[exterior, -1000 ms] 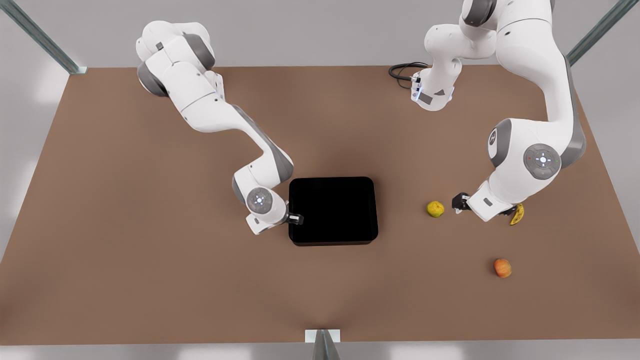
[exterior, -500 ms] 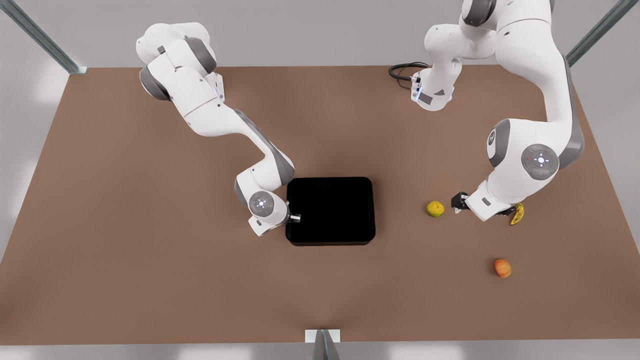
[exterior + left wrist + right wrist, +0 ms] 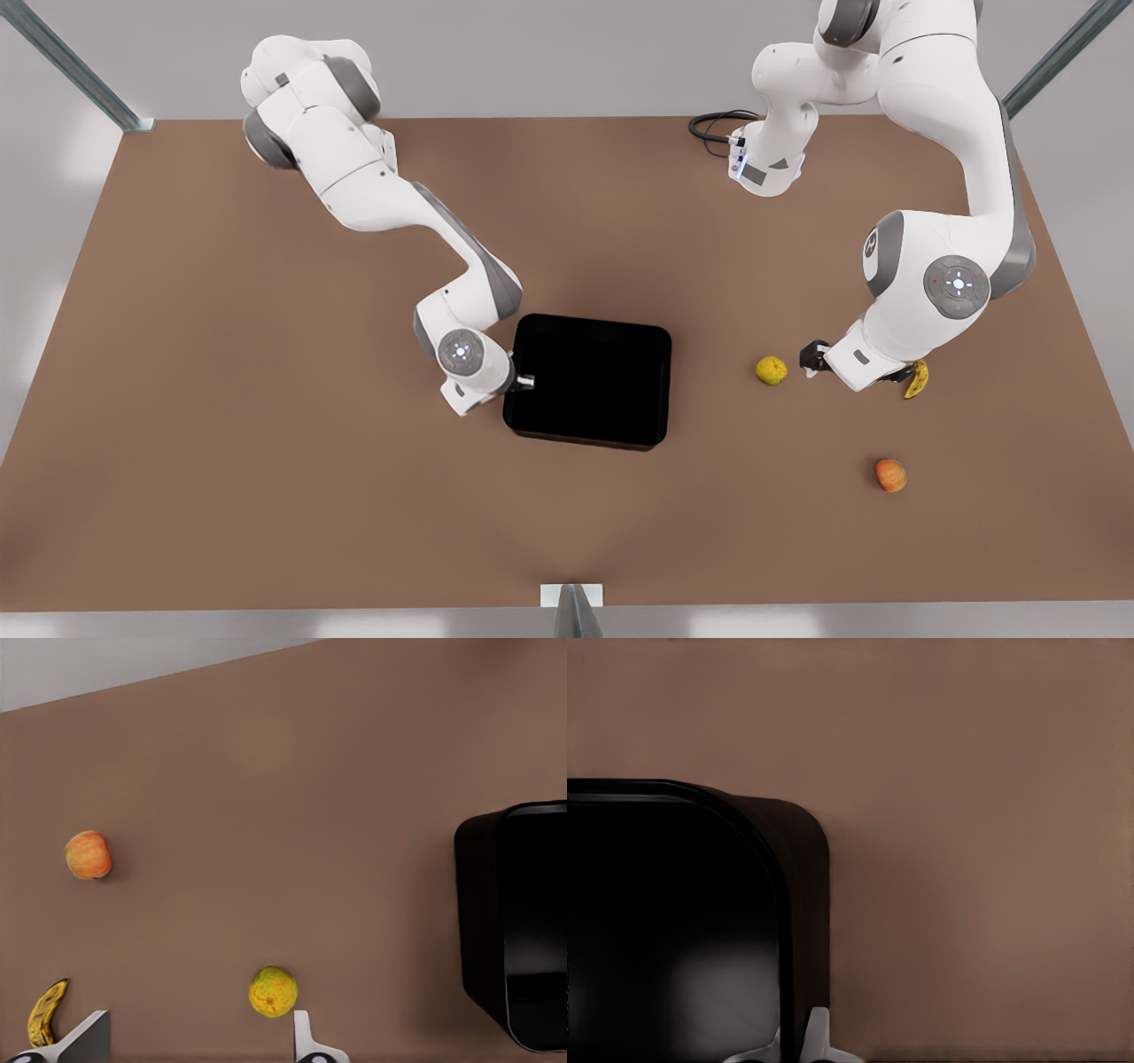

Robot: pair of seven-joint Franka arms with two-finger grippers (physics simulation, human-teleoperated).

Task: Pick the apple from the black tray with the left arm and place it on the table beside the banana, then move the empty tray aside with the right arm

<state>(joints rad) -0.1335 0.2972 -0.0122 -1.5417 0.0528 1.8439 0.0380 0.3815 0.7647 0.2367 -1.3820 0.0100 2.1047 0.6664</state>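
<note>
Brown surface (image 3: 221, 354) carries everything. At mid-surface the tray (image 3: 589, 381) looks stiff, smooth, slippery; its thin rim is pinched by the right tool (image 3: 523, 383). The apple (image 3: 890, 475) lies nearby the banana (image 3: 917, 379). The left tool (image 3: 811, 359) is held wide, empty.

The right gripper (image 3: 523, 383) sits low at the end of a bent right arm (image 3: 381, 190), on the front view's left, its fingers (image 3: 819, 1034) closed over the tray (image 3: 589, 381) rim, one inside and one outside. The left gripper (image 3: 811, 359), on the front view's right, hangs low under a folded left arm (image 3: 939, 292), its fingers (image 3: 304, 1038) spread wide and holding nothing.
</note>
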